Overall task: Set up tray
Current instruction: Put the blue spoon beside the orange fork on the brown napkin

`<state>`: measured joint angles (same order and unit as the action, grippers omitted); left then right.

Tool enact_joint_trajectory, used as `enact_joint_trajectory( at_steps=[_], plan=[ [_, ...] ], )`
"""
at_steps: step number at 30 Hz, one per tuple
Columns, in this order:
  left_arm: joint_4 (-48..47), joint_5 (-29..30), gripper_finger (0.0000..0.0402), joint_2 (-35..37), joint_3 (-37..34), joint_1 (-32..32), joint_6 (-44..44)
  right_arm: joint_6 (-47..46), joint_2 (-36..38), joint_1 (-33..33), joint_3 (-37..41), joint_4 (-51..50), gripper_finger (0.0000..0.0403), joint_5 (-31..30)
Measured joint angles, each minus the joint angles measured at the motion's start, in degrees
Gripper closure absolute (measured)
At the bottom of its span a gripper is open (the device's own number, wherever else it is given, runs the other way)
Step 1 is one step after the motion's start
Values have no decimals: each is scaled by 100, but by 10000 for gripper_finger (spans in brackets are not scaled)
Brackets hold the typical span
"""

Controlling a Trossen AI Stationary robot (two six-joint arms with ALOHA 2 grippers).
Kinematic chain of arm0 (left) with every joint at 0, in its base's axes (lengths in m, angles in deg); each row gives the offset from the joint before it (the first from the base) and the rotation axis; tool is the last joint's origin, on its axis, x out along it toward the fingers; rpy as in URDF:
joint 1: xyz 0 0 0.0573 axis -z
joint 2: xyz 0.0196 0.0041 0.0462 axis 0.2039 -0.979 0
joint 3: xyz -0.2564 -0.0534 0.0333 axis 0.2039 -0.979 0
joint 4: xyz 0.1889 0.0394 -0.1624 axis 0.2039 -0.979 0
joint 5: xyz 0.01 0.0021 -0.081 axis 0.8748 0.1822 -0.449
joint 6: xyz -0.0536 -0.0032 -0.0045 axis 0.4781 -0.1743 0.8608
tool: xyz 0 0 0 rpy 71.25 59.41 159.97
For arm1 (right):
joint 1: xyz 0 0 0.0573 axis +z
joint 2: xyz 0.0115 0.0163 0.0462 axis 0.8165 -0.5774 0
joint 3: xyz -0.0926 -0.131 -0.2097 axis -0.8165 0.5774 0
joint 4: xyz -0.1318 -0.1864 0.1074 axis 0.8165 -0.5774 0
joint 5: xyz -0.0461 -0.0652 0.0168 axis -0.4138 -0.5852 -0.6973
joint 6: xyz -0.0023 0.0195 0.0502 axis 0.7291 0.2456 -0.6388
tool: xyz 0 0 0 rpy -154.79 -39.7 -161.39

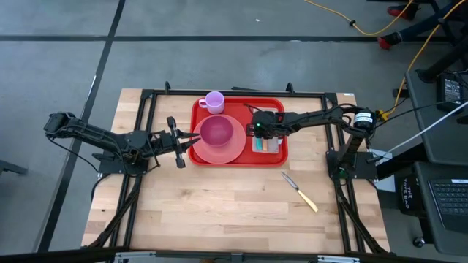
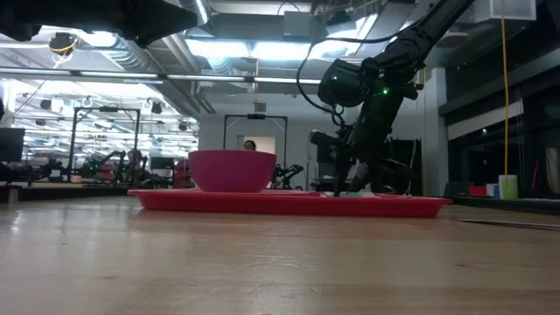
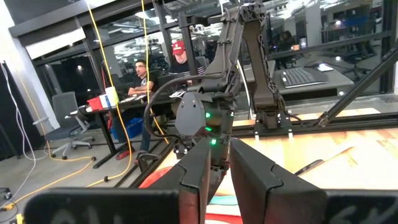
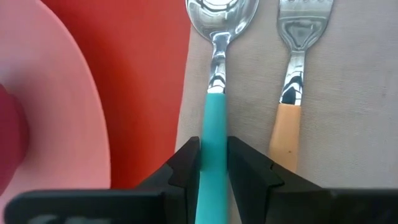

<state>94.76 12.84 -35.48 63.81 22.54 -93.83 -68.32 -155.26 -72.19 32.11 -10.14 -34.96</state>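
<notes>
We see the tray (image 1: 274, 107) lying flat on the far half of the wooden surface (image 1: 219, 197), between the two arms. It looks like stiff, light plastic with a smooth, probably slippery face, so we judge that its raised rim is the only good place to take hold of it. It already carries a pink plate (image 1: 228, 150) with a bowl (image 1: 216, 131), a cup (image 1: 213, 101) at the far edge, and a cloth napkin (image 4: 348, 112) on its right part.

On the napkin lie a spoon (image 4: 214, 74) with a turquoise handle and, just beside it, a fork (image 4: 292, 74) with an orange handle. The right end effector (image 4: 212, 163) has its fingers set closely on both sides of the spoon handle and seems to grip it. This handle is thin, hard and smooth, and we think it can slip easily.

The left end effector (image 1: 180, 141) waits just beside the left edge of the tray, its fingers nearly together and holding nothing. A knife (image 1: 300, 191) lies on the surface, near the tray's right front corner.
</notes>
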Motion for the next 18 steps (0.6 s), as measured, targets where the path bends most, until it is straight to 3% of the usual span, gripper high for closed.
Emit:
enact_joint_trajectory(
  at_steps=[18],
  plan=[
    [-2, 1, 347, 0, 0, 1, -1, -324, 3, 2, 0, 249, 319, -50]
  ],
)
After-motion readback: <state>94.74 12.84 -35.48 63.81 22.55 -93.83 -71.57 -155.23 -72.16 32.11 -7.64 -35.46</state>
